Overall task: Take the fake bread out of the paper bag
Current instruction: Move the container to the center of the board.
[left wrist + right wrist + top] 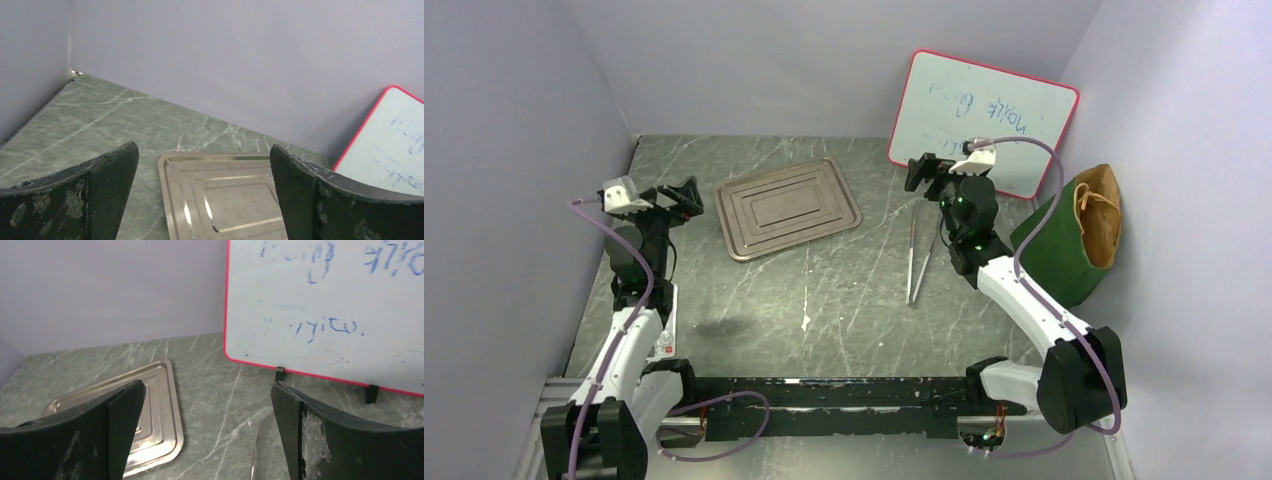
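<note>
Plain lavender-grey walls [774, 60] enclose a green marbled tabletop [824, 290].

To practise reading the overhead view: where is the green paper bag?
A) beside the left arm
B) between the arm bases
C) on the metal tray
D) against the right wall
D: the paper bag rests against the right wall, well apart from the metal tray.

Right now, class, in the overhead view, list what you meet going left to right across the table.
Left gripper → metal tray → tongs → paper bag. The whiteboard and right gripper overlap the tongs, so they are left out.
</note>
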{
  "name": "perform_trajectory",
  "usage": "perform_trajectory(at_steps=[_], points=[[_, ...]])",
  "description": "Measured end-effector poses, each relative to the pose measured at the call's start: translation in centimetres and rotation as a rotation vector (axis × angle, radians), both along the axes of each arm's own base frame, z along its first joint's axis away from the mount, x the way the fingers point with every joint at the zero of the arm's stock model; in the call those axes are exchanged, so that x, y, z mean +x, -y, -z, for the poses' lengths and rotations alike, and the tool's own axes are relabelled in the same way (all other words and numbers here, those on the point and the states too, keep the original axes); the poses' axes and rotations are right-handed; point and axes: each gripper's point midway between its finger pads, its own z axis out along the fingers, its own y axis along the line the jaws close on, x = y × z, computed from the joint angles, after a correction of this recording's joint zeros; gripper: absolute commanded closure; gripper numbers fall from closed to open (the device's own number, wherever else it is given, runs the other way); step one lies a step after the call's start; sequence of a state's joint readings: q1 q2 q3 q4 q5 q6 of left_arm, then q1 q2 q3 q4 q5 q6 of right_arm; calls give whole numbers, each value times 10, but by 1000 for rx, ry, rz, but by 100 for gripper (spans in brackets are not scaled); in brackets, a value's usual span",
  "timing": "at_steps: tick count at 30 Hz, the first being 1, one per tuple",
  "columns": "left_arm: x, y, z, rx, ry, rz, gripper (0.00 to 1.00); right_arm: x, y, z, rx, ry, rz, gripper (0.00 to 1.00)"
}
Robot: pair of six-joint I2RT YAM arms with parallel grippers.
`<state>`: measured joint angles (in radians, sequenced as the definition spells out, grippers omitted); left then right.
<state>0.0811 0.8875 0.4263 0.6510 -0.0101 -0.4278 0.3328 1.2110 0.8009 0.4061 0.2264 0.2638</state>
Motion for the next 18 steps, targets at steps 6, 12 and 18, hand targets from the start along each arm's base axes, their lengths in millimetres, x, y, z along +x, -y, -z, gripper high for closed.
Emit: perform_trajectory(at_steps=[6,12,18], points=[[22,44,-3,12,-102,143,3,6,12,-15,44,64,10,16],[52,96,21,38,-318,222,5,18,20,7,18,-92,104,15],[55,108,97,40,-601,201,6,-14,44,73,-52,-317,281,15]])
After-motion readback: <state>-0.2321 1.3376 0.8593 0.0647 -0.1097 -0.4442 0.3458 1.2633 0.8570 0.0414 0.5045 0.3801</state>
